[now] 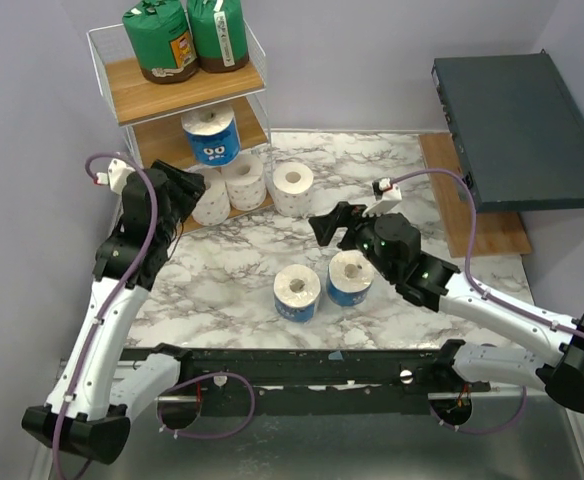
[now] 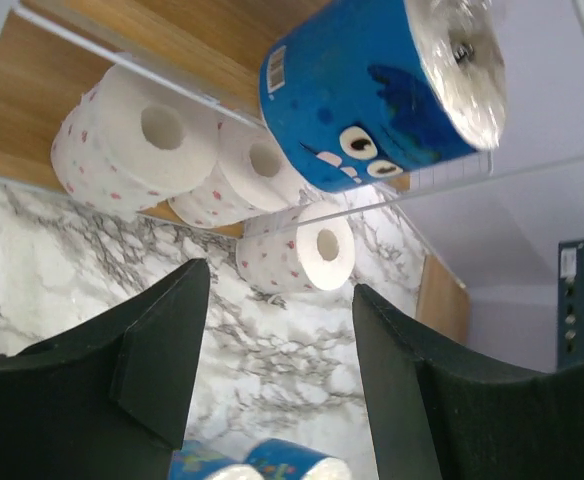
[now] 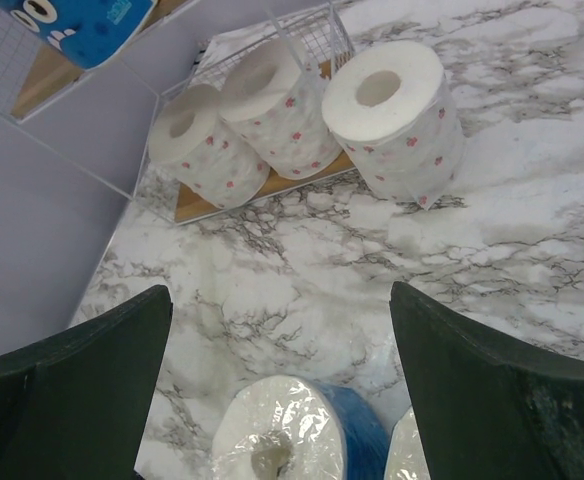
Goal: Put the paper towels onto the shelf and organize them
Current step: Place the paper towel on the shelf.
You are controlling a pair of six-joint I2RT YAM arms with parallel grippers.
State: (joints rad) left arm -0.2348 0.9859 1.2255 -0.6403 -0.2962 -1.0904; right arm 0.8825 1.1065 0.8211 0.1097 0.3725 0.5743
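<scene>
shelf point(image 1: 187, 92): top board, two green rolls point(image 1: 157, 40); middle board, one blue roll point(image 1: 212, 135); bottom board, two white rolls point(image 1: 212, 197) | third white roll point(image 1: 293, 188) on table just beside shelf; blue pair point(image 1: 298, 292) mid-table | all rolls on end, cores vertical | left gripper point(image 2: 277, 370) fingers apart, empty, near bottom board | right gripper point(image 3: 280, 300) fingers apart, empty, near blue pair | marble-pattern table point(image 1: 232, 255), lilac walls, dark grey box point(image 1: 517, 130) at right

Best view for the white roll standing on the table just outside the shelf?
Right wrist: the white roll is large and unobstructed, core and pink print clear. Top external shows the roll small but whole, beside the shelf. Left wrist shows it farther off, a shelf wire crossing its top.
</scene>
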